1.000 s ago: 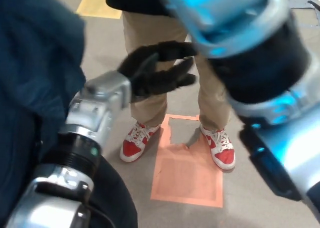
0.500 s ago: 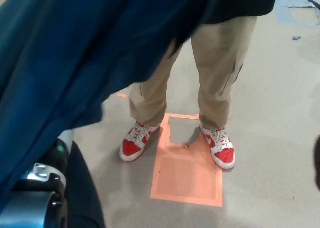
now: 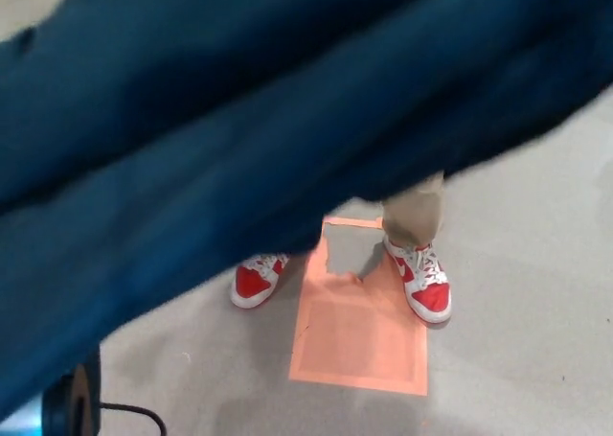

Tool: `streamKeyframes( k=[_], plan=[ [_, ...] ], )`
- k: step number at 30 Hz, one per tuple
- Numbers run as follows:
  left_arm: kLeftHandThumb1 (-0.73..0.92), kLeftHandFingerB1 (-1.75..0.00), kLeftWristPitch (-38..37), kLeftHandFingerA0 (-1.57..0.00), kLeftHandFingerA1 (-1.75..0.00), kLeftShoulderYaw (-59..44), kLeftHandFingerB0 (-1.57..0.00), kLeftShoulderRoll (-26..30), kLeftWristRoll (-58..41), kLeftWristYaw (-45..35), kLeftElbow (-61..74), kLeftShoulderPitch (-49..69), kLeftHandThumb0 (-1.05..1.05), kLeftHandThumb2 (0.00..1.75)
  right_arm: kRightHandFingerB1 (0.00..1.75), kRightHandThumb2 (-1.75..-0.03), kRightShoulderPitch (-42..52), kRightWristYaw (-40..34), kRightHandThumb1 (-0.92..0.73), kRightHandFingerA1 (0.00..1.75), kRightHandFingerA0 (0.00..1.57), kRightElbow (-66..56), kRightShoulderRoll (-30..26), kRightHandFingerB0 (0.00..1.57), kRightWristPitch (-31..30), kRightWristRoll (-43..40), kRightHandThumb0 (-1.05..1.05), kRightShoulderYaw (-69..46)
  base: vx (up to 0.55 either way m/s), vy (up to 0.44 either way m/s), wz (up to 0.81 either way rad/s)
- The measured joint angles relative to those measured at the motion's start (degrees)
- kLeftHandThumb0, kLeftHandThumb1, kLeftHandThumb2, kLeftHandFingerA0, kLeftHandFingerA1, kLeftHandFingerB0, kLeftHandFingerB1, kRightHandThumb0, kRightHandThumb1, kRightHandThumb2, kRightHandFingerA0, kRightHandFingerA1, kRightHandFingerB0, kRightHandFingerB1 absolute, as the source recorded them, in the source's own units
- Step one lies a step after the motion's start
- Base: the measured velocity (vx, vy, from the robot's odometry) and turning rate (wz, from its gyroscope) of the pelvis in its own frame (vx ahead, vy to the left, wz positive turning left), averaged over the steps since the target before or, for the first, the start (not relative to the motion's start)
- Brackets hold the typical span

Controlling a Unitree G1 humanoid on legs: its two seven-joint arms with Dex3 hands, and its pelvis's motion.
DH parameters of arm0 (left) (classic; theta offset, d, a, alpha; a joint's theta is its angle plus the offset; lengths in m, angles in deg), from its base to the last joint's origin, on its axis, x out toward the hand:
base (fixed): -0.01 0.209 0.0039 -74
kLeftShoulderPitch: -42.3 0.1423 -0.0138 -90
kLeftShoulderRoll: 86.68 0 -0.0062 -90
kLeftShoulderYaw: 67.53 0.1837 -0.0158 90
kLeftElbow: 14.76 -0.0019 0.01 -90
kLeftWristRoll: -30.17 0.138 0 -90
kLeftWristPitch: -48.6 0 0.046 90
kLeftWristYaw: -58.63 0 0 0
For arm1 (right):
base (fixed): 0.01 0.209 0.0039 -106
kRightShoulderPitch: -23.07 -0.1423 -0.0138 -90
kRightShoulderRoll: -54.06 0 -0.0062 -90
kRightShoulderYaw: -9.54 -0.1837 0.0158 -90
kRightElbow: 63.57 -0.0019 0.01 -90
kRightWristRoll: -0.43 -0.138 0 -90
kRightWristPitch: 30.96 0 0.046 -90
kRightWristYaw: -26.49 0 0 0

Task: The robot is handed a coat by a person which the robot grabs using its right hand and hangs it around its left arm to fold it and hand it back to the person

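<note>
Coat: dark blue fabric that spans the head view from edge to edge. It fills most of the upper part and runs down into the lower left corner. Its lower edge runs on a diagonal, low at picture left and higher at picture right, and broad soft folds follow the same slant. It hangs between the camera and the person and covers most of the person. The fabric is blurred, so no detail of its cut is readable.

Right hand and left hand: neither shows anywhere in the frame, so I cannot tell whether either one grasps the coat or is released.

Floor: plain grey, visible at lower right and along the bottom.

Orange floor patch: rectangular, with a grey notch in its upper part. It lies between the two sneakers.

Trouser leg: khaki. Only a short stretch shows below the coat's edge.

Right-side sneaker: red and white, overlapping the patch's upper right edge.

Left-side sneaker: red and white, just beside the patch. Its top is covered by the coat.

Black disc: sits at bottom left, partly under the coat, and cannot be identified.

Cable: thin and black, leading from the disc toward the bottom edge
</note>
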Motion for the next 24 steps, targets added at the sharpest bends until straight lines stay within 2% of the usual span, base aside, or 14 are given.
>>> streamKeyframes(
  k=[1, 3, 4, 5, 6, 7, 8, 9, 11, 12, 14, 16, 17, 24],
  plan=[
    [0.56, -0.50, -0.02, -0.06, -0.50, -0.11, -0.06, 0.04, -0.06, -0.06, -0.01, 0.00, -0.29, 1.06, 0.83, -0.65, 2.15, 0.43, -0.83, 0.64, 1.09, 0.79, -0.18, 1.09, 0.09, -0.09, -0.32, 0.08, 0.00, 0.000, 0.00],
    [0.57, -0.50, -0.08, -0.07, -0.50, -0.27, -0.07, 0.06, -0.17, -0.17, 0.00, 0.01, -0.28, 1.06, 0.78, -0.66, 6.52, 1.32, -0.88, 0.59, 0.99, 2.54, -1.07, 1.06, 0.39, -0.01, -0.23, 0.92, 0.00, 0.000, 0.00],
    [0.57, -0.50, -0.11, -0.07, -0.50, -0.29, -0.07, 0.06, -0.20, -0.20, 0.00, 0.01, -0.28, 1.06, 0.67, -0.65, 9.36, 1.95, -0.80, 0.54, 0.95, 3.76, -2.21, 1.08, 0.72, 0.30, -0.36, 2.29, 0.00, 0.000, 0.00],
    [0.57, -0.50, -0.12, -0.08, -0.50, -0.35, -0.07, 0.07, -0.22, -0.24, 0.00, 0.01, -0.28, 1.06, 0.54, -0.64, 11.64, 2.50, -0.81, 0.50, 0.83, 4.96, -3.21, 0.86, 1.15, 0.56, -0.47, 3.64, 0.00, 0.000, 0.00],
    [0.57, -0.50, -0.14, -0.08, -0.50, -0.47, -0.07, 0.10, -0.27, -0.28, 0.00, 0.01, -0.28, 1.06, 0.54, -0.64, 14.39, 3.21, -0.81, 0.50, 0.83, 6.84, -4.67, 0.86, 1.87, 1.00, -0.47, 5.87, 0.00, 0.000, 0.00],
    [0.56, -0.50, -0.17, -0.08, -0.50, -0.63, -0.07, 0.14, -0.33, -0.32, 0.01, 0.01, -0.28, 1.05, 0.51, -1.01, 16.43, 3.82, -0.67, 0.59, 0.53, 8.48, -5.94, 0.40, 2.61, 1.44, -0.63, 7.90, 0.00, 0.000, 0.00],
    [0.56, -0.50, -0.25, -0.07, -0.50, -0.88, -0.07, 0.22, -0.42, -0.35, 0.02, 0.02, -0.28, 1.05, 0.36, -0.92, 18.60, 4.64, -0.55, 0.48, 0.16, 10.52, -7.51, 0.00, 3.58, 2.08, -0.73, 10.81, 0.00, 0.000, 0.00],
    [0.53, -0.50, -0.29, -0.08, -0.50, -1.06, -0.07, 0.28, -0.47, -0.35, 0.03, 0.02, -0.29, 1.04, 0.07, -0.79, 20.12, 5.41, -0.47, 0.15, 0.00, 12.20, -8.60, 0.00, 4.17, 2.64, -0.71, 13.19, 0.00, 0.000, 0.00],
    [0.57, -0.50, -0.31, -0.06, -0.50, -1.37, -0.06, 0.33, -0.55, -0.38, 0.04, 0.03, -0.28, 1.06, 0.00, -0.80, 21.87, 6.96, -0.48, 0.07, 0.00, 15.50, -10.84, 0.00, 5.58, 3.82, -0.78, 18.37, 0.00, 0.000, 0.00],
    [0.67, -0.37, -0.31, -0.17, -0.38, -1.56, -0.15, 0.38, -0.60, -0.43, 0.08, 0.03, -0.52, 0.73, 0.00, -0.71, 22.29, 7.89, -0.46, 0.00, 0.00, 17.71, -12.36, 0.00, 6.63, 4.67, -0.72, 21.67, 0.00, 0.000, 0.00],
    [0.67, -0.37, -0.31, -0.17, -0.38, -1.91, -0.15, 0.69, -0.72, -0.56, 0.18, 0.03, -0.53, 0.73, 0.00, -0.84, 22.57, 9.01, -0.50, 0.07, 0.00, 21.24, -14.36, 0.00, 8.26, 6.03, -0.82, 26.42, 0.00, 0.000, 0.00],
    [0.66, -0.37, -0.32, -0.17, -0.38, -2.25, -0.15, 1.27, -0.80, -0.78, 0.40, 0.03, -0.53, 0.73, 0.00, -0.85, 22.35, 9.74, -0.52, 0.02, 0.00, 24.83, -16.25, 0.00, 9.66, 8.01, -0.86, 31.33, 0.00, 0.000, 0.00],
    [0.54, -0.50, -0.32, -0.07, -0.50, -2.41, -0.07, 1.51, -0.81, -0.84, 0.49, 0.03, -0.29, 1.04, 0.06, -0.83, 22.15, 9.91, -0.50, 0.05, 0.00, 26.14, -16.96, 0.02, 10.13, 8.92, -0.80, 33.24, 0.00, 0.000, 0.00],
    [0.55, -0.50, -0.32, -0.07, -0.50, -2.66, -0.07, 1.86, -0.79, -0.98, 0.96, 0.11, -0.28, 1.05, 0.05, -0.82, 18.68, 8.86, -0.50, 0.04, 0.00, 34.35, -20.52, 0.00, 12.69, 15.82, -0.79, 44.94, 0.00, 0.000, 0.00]
  ],
)
